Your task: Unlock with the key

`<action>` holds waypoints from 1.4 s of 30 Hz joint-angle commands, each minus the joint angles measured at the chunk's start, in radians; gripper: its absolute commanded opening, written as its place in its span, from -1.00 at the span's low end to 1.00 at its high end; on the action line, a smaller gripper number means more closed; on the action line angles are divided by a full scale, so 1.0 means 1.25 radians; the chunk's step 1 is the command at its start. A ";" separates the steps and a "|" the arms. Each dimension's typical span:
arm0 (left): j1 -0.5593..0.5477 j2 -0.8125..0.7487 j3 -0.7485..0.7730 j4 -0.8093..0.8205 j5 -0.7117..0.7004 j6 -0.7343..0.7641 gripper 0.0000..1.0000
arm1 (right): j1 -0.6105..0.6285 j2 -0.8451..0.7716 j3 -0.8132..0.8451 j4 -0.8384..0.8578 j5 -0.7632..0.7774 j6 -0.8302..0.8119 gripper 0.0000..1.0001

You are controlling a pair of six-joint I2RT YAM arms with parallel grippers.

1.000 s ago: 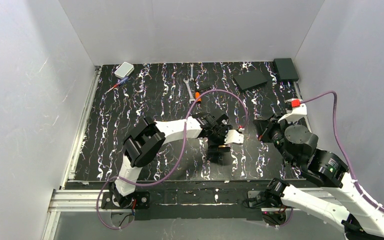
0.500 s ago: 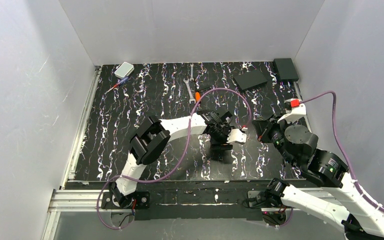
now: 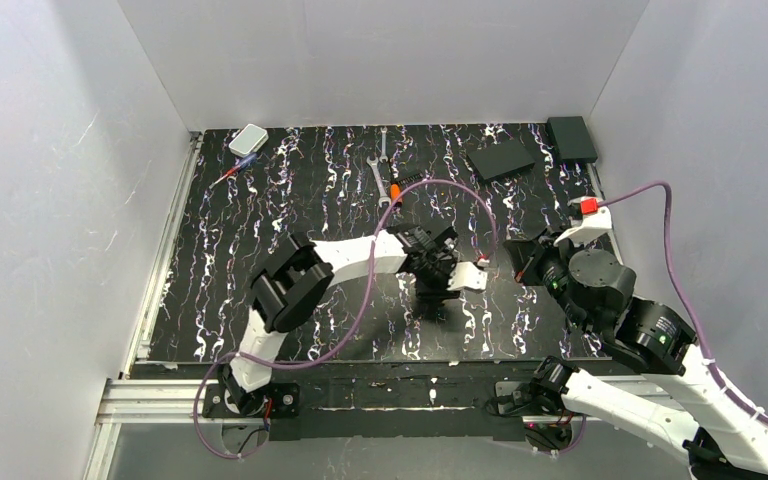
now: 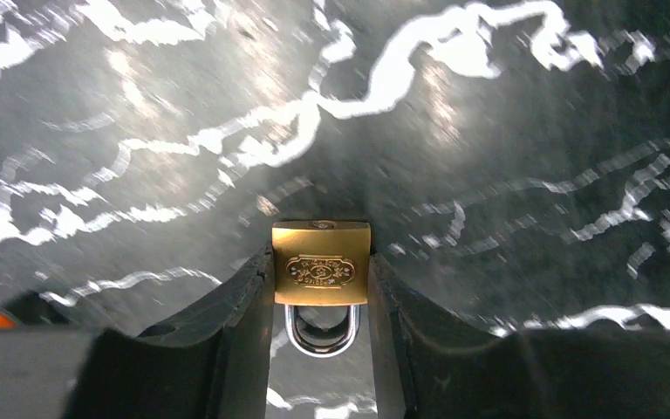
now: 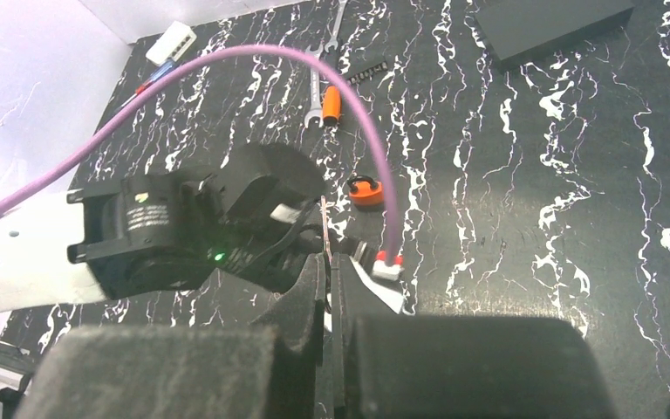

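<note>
In the left wrist view a small brass padlock [image 4: 321, 264] with a silver shackle is held above the black marbled table [image 4: 488, 131]. My left gripper [image 4: 321, 258] is shut on it, a black finger pressed to each side of its body. From above, the left gripper [image 3: 438, 288] points down mid-table and hides the padlock. My right gripper [image 5: 326, 260] is shut on the key [image 5: 324, 229], a thin silvery blade seen edge-on, sticking out of the fingertips toward the left arm's wrist. In the top view the right gripper [image 3: 522, 262] hovers just right of the left one.
Silver wrenches [image 3: 378, 172] and an orange-handled tool [image 3: 396, 190] lie behind the left gripper. A small orange object [image 5: 365, 190] sits near the left wrist. Two black boxes [image 3: 500, 160] [image 3: 571, 138] stand back right, a white box [image 3: 248, 139] back left. A purple cable [image 3: 470, 205] arches over the left arm.
The left jaws have narrowed onto the padlock. The left arm's elbow swung right and back a little. The right arm has stayed where it was.
</note>
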 commanded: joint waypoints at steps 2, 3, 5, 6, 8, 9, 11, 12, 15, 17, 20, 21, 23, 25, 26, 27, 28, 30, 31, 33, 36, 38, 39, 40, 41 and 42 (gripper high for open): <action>0.004 -0.171 -0.167 0.060 -0.017 -0.034 -1.00 | 0.000 0.008 0.055 0.019 0.003 -0.019 -0.97; 0.005 -0.200 -0.189 0.074 -0.016 -0.042 -1.00 | 0.000 0.010 0.058 0.019 0.000 -0.023 -0.97; 0.009 -0.263 -0.227 0.085 -0.003 -0.058 -1.00 | 0.000 0.016 0.064 0.020 -0.008 -0.028 -0.97; 0.010 -0.290 -0.244 0.088 0.007 -0.064 -1.00 | 0.000 0.018 0.065 0.020 -0.012 -0.030 -0.97; 0.012 -0.343 -0.280 0.092 0.033 -0.071 -1.00 | 0.000 0.025 0.067 0.023 -0.018 -0.030 -0.97; 0.015 -0.371 -0.299 0.096 0.049 -0.073 -1.00 | 0.000 0.027 0.067 0.026 -0.020 -0.030 -0.97; 0.022 -0.446 -0.346 0.135 0.069 -0.099 -1.00 | 0.000 0.033 0.063 0.034 -0.027 -0.030 -0.97; 0.024 -0.486 -0.386 0.194 0.061 -0.135 -1.00 | 0.000 0.036 0.061 0.040 -0.032 -0.029 -0.97; 0.032 -0.571 -0.506 0.419 0.048 -0.250 -1.00 | 0.000 0.051 0.054 0.056 -0.046 -0.029 -0.97; 0.032 -0.589 -0.502 0.404 0.056 -0.287 -1.00 | 0.000 0.066 0.051 0.061 -0.054 -0.028 -0.97; 0.036 -0.644 -0.495 0.337 0.027 -0.277 -1.00 | 0.000 0.084 0.048 0.065 -0.084 -0.030 -0.97; 0.039 -0.676 -0.515 0.342 0.027 -0.257 -1.00 | 0.000 0.087 0.045 0.069 -0.102 -0.033 -0.97; 0.043 -0.763 -0.596 0.405 0.054 -0.205 -1.00 | 0.000 0.086 0.035 0.087 -0.147 -0.046 -0.97; 0.045 -0.832 -0.659 0.462 0.094 -0.159 -1.00 | 0.000 0.082 0.027 0.106 -0.201 -0.057 -0.97; 0.044 -0.856 -0.675 0.465 0.105 -0.144 -1.00 | 0.000 0.080 0.025 0.110 -0.227 -0.062 -0.97; 0.043 -0.875 -0.684 0.467 0.107 -0.142 -1.00 | 0.000 0.080 0.024 0.112 -0.254 -0.067 -0.97; 0.043 -0.891 -0.691 0.470 0.103 -0.148 -1.00 | 0.000 0.080 0.023 0.113 -0.281 -0.073 -0.97; 0.043 -0.915 -0.696 0.473 0.081 -0.173 -1.00 | 0.000 0.087 0.026 0.107 -0.324 -0.082 -0.97; 0.044 -0.926 -0.699 0.478 0.073 -0.186 -1.00 | -0.001 0.094 0.029 0.102 -0.340 -0.082 -0.97; 0.045 -0.961 -0.716 0.496 0.088 -0.182 -1.00 | 0.000 0.108 0.033 0.090 -0.367 -0.080 -0.97; 0.045 -1.018 -0.775 0.552 0.118 -0.115 -1.00 | 0.000 0.130 0.042 0.085 -0.410 -0.068 -0.97; 0.045 -1.061 -0.819 0.595 0.122 -0.069 -1.00 | 0.000 0.141 0.048 0.085 -0.440 -0.060 -0.97; 0.045 -1.086 -0.839 0.629 0.125 -0.062 -1.00 | 0.000 0.149 0.054 0.083 -0.457 -0.057 -0.97; 0.045 -1.106 -0.851 0.647 0.124 -0.066 -1.00 | 0.000 0.158 0.062 0.078 -0.476 -0.056 -0.97; 0.044 -1.120 -0.859 0.658 0.124 -0.066 -1.00 | 0.000 0.168 0.071 0.071 -0.493 -0.055 -0.97; 0.045 -1.130 -0.868 0.660 0.125 -0.057 -1.00 | -0.001 0.178 0.082 0.063 -0.511 -0.054 -0.97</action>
